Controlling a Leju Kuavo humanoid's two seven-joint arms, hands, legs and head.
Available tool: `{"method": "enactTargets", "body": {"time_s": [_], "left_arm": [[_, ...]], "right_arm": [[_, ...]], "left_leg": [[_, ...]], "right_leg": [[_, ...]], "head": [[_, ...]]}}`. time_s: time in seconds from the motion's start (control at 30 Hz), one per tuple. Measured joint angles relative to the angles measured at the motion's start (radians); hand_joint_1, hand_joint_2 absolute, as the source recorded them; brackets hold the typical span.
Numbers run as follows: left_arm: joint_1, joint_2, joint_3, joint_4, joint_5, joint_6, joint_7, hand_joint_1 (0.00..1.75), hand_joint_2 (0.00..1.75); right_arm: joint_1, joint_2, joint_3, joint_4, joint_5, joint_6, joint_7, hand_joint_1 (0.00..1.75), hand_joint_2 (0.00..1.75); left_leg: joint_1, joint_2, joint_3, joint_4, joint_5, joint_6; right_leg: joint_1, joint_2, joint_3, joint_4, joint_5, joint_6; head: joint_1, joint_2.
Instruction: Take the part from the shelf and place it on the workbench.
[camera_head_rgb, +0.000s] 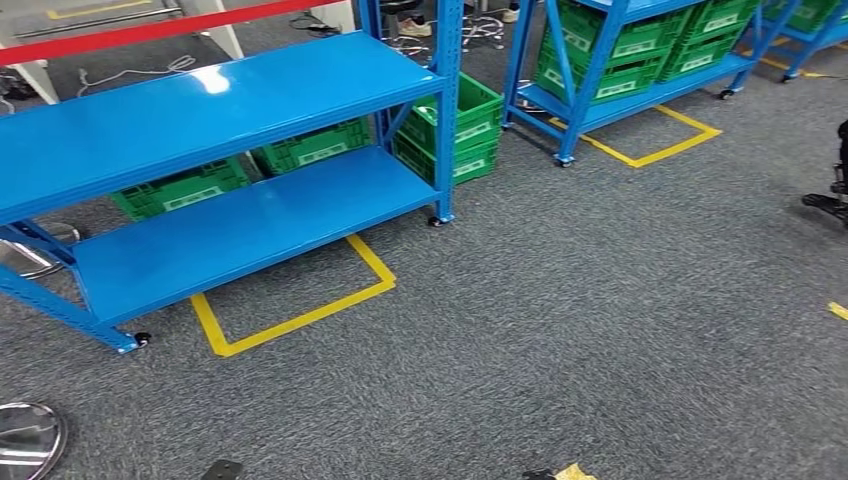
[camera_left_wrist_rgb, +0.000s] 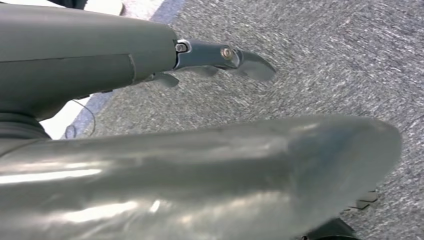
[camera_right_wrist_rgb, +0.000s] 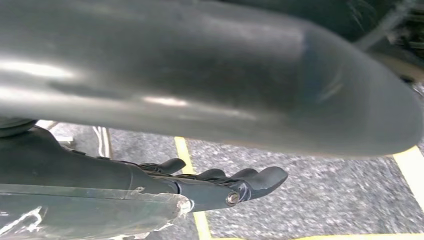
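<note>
A: Head view is being taken up by a blue shelf (camera_head_rgb: 230, 110) ahead and to the left, its two boards bare; the part is not being made out on it, so where the part lies cannot be told.

B: Are the hands being shown?

A: In the wrist views, yes. The left hand (camera_left_wrist_rgb: 220, 57) is being held over grey carpet (camera_left_wrist_rgb: 325, 60) with its fingers stretched out and nothing between them, so it is being read as released. The right hand (camera_right_wrist_rgb: 225, 185) is likewise being held loose and empty above a yellow floor line (camera_right_wrist_rgb: 186, 150).

B: Which hand is being favoured?

A: That cannot be judged: with no part seen, neither its direction from either hand nor its long axis is being given. The near shelf is lying to the left, so the left arm would probably be closer to it.

B: What is standing around?

A: Green crates (camera_head_rgb: 455, 125) are being kept behind and beside the near shelf, and more are being stored on a second blue shelf (camera_head_rgb: 620, 95) further right. A yellow floor marking (camera_head_rgb: 300, 315) is lying before the near shelf; open carpet is lying between.
</note>
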Motion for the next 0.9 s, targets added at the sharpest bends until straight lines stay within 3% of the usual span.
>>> {"method": "enactTargets", "body": {"time_s": [0.07, 0.17, 0.2, 0.3, 0.33, 0.37, 0.47, 0.5, 0.53, 0.63, 0.7, 0.8, 0.87, 0.9], "left_arm": [[0.000, 0.001, 0.000, 0.000, -0.002, 0.000, 0.000, 0.00, 0.00], [-0.001, 0.000, 0.000, 0.000, -0.002, 0.000, -0.001, 0.00, 0.00], [-0.003, -0.002, 0.000, 0.000, -0.002, 0.001, -0.002, 0.00, 0.00], [-0.001, -0.004, 0.000, 0.000, -0.004, 0.002, -0.003, 0.00, 0.00], [0.001, -0.004, 0.000, 0.000, -0.004, 0.002, -0.003, 0.00, 0.00], [0.003, -0.004, 0.000, 0.000, -0.004, 0.002, -0.003, 0.00, 0.00], [0.004, -0.004, 0.001, 0.000, -0.004, 0.002, -0.003, 0.00, 0.00], [0.004, -0.004, 0.001, 0.000, -0.004, 0.003, -0.003, 0.00, 0.00], [0.004, -0.004, 0.001, 0.000, -0.004, 0.003, -0.003, 0.00, 0.00], [0.004, -0.006, 0.001, 0.000, -0.004, 0.003, -0.003, 0.00, 0.00], [0.003, -0.005, 0.002, 0.000, -0.004, 0.004, -0.005, 0.00, 0.00], [0.002, -0.004, 0.004, 0.000, -0.004, 0.006, -0.011, 0.00, 0.00], [0.004, -0.005, 0.006, 0.000, -0.004, 0.006, -0.015, 0.00, 0.00], [0.005, -0.005, 0.006, 0.000, -0.004, 0.006, -0.017, 0.00, 0.00]], "right_arm": [[0.001, 0.001, 0.000, 0.000, 0.000, -0.001, 0.000, 0.00, 0.00], [0.003, 0.000, 0.000, 0.000, -0.001, -0.002, -0.001, 0.00, 0.00], [0.003, 0.000, 0.000, 0.000, -0.001, -0.002, -0.002, 0.00, 0.00], [0.003, 0.000, 0.000, 0.000, -0.002, -0.003, -0.004, 0.00, 0.00], [0.004, 0.000, 0.000, 0.000, -0.003, -0.003, -0.004, 0.00, 0.00], [0.006, 0.000, 0.000, 0.000, -0.004, -0.003, -0.004, 0.00, 0.00], [0.007, 0.000, 0.000, 0.000, -0.004, -0.003, -0.005, 0.00, 0.00], [0.006, 0.000, 0.000, 0.000, -0.004, -0.003, -0.006, 0.00, 0.00], [0.006, 0.000, 0.000, 0.000, -0.005, -0.003, -0.006, 0.00, 0.00], [0.004, 0.000, 0.000, 0.000, -0.006, -0.004, -0.005, 0.00, 0.00], [0.000, 0.000, 0.000, 0.000, -0.007, -0.004, -0.005, 0.00, 0.00], [0.000, 0.000, 0.000, 0.000, -0.009, -0.004, -0.005, 0.00, 0.00], [0.003, 0.000, 0.000, 0.000, -0.010, -0.004, -0.005, 0.00, 0.00], [0.005, 0.000, 0.000, 0.000, -0.010, -0.004, -0.006, 0.00, 0.00]], "left_leg": [[0.000, -0.001, -0.001, 0.004, -0.002, -0.014], [0.001, 0.005, -0.012, 0.037, -0.015, -0.024], [0.000, 0.008, -0.035, 0.079, -0.031, -0.026], [-0.002, 0.010, -0.150, 0.252, -0.088, -0.022], [-0.004, 0.010, -0.175, 0.275, -0.089, -0.018], [-0.006, 0.010, -0.184, 0.266, -0.072, -0.014], [-0.021, 0.014, -0.148, 0.114, 0.046, 0.005], [-0.025, 0.016, -0.135, 0.072, 0.064, 0.010], [-0.028, 0.017, -0.127, 0.047, 0.071, 0.014], [-0.026, 0.013, -0.101, 0.029, 0.053, 0.026], [-0.024, 0.012, -0.078, 0.027, 0.039, 0.037], [-0.026, 0.010, -0.047, 0.027, 0.012, 0.047], [-0.027, 0.007, -0.018, 0.027, -0.009, 0.048], [-0.027, 0.005, -0.001, 0.027, -0.021, 0.048]], "right_leg": [[0.003, 0.005, 0.002, -0.007, -0.011, -0.030], [0.005, 0.002, 0.017, -0.004, -0.008, -0.054], [0.006, 0.001, 0.023, -0.004, -0.011, -0.060], [0.013, -0.002, 0.040, -0.005, -0.028, -0.071], [0.015, -0.001, 0.048, -0.005, -0.036, -0.072], [0.017, -0.001, 0.058, -0.005, -0.044, -0.072], [0.020, 0.000, 0.093, -0.006, -0.076, -0.065], [0.022, -0.001, 0.101, -0.008, -0.087, -0.060], [0.024, -0.001, 0.111, -0.012, -0.095, -0.055], [0.027, -0.003, 0.135, -0.007, -0.095, -0.038], [0.027, -0.004, 0.104, 0.062, -0.103, -0.031], [0.027, -0.005, -0.018, 0.224, -0.172, -0.027], [0.029, -0.005, -0.071, 0.240, -0.202, -0.027], [0.030, -0.004, -0.080, 0.207, -0.182, -0.030]], "head": [[0.001, 0.000], [-0.002, 0.000], [-0.004, 0.000], [-0.007, 0.000], [-0.007, 0.000], [-0.007, 0.000], [-0.007, 0.000], [-0.009, 0.000], [-0.010, 0.000], [-0.009, 0.000], [-0.006, 0.000], [-0.003, 0.000], [-0.003, 0.000], [-0.002, 0.000]]}}
